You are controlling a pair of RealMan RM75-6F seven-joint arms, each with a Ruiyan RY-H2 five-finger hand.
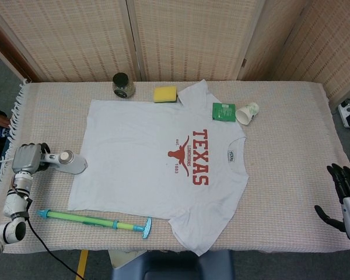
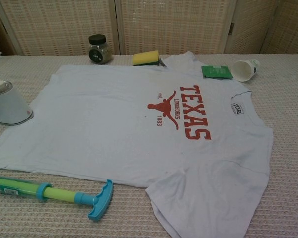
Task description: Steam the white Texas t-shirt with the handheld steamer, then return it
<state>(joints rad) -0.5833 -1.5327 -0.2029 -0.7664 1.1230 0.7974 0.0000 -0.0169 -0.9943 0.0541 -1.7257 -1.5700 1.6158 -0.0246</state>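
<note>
The white Texas t-shirt (image 1: 146, 151) lies spread flat on the table, red print facing up, and it also fills the chest view (image 2: 114, 119). Just off its left edge, the white handheld steamer (image 1: 70, 163) rests on the cloth, its head visible at the far left of the chest view (image 2: 7, 104). My left hand (image 1: 25, 158) grips the end of the steamer's handle with its fingers curled around it. My right hand (image 1: 343, 195) hangs off the table's right front corner, fingers spread and empty.
A dark-lidded jar (image 1: 123, 85), a yellow sponge (image 1: 165, 94), a green packet (image 1: 223, 111) and a tipped paper cup (image 1: 247, 112) line the shirt's far side. A green and blue pump toy (image 1: 93, 221) lies along the front edge. A folding screen stands behind.
</note>
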